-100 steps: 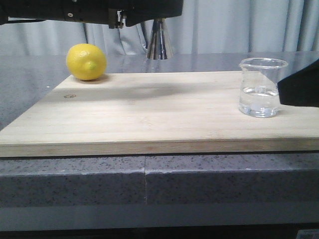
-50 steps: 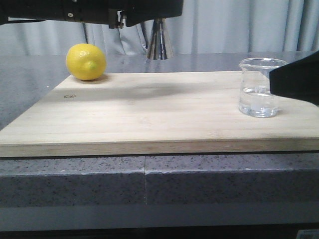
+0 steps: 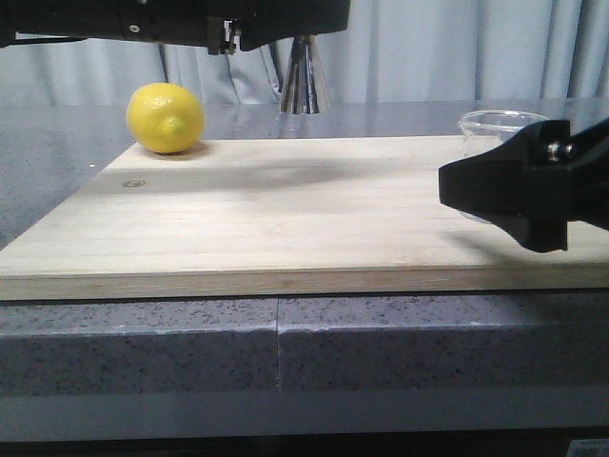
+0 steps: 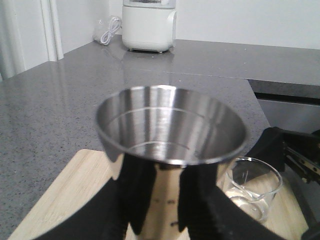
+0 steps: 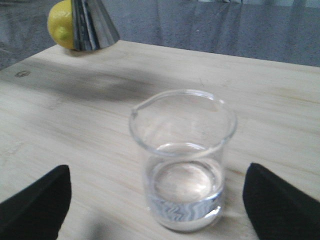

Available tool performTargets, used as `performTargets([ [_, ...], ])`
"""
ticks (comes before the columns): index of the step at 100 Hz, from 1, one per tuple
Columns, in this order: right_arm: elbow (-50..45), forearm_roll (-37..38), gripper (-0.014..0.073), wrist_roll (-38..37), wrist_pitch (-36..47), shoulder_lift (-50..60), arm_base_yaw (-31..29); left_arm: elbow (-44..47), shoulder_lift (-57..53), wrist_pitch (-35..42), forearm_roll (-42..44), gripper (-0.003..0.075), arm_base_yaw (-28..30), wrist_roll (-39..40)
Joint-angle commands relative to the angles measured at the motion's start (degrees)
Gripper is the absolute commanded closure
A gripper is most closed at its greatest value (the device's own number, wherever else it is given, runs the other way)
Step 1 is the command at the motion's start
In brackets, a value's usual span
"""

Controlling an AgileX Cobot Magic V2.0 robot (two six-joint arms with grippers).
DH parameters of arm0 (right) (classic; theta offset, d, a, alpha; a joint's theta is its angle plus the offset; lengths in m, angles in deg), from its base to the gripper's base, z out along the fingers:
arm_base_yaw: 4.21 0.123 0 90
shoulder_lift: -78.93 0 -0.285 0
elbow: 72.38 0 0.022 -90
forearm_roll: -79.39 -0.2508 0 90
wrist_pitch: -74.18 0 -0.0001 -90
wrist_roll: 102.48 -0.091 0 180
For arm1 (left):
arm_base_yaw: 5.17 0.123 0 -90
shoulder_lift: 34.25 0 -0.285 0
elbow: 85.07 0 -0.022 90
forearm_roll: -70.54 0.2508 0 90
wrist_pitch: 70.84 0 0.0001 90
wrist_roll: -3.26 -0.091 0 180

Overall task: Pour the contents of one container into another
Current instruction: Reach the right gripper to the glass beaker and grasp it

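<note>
Front view: we see a wooden board on the grey worktop, a lemon at its far left corner, and the steel jigger hanging clear of the board under the left gripper. The right gripper stands in front of the glass beaker at the board's right side (only the beaker's rim shows). Left wrist view: we look into the jigger's open upper cup; the jaws of the left gripper are closed on its lower part, and the beaker stands below on the board. Right wrist view: the beaker stands upright on the board with a little clear liquid in it; the jaws of the right gripper are wide apart, one on each side, touching nothing.
</note>
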Motion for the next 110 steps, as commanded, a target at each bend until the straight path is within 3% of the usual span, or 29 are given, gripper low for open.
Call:
performTargets([
  [1,2.26,-0.50,-0.0026,-0.03,6.45,-1.18,-1.70,-1.81,-3.23,-6.24,-5.21,0.0504,-0.49,0.61],
  [16,3.35,2.88,0.0024,0.48,7.94,-3.86,-3.08,-1.81,-3.23,-6.24,-5.21,0.0504,-0.49,0.61],
  [60,3.96,3.00,0.0127,2.39,14.88,-9.46,-3.32,-1.81,-3.23,-6.24,-5.21,0.0504,-0.49,0.61],
  [86,3.96,3.00,0.0267,2.42,15.13,-9.73,-3.32,-1.81,-3.23,-6.24,-5.21,0.0504,-0.49,0.61],
  [110,3.96,1.88,0.0279,2.42,15.13,-9.73,-3.32,-1.81,-3.23,-6.24,-5.21,0.0504,-0.49,0.61],
])
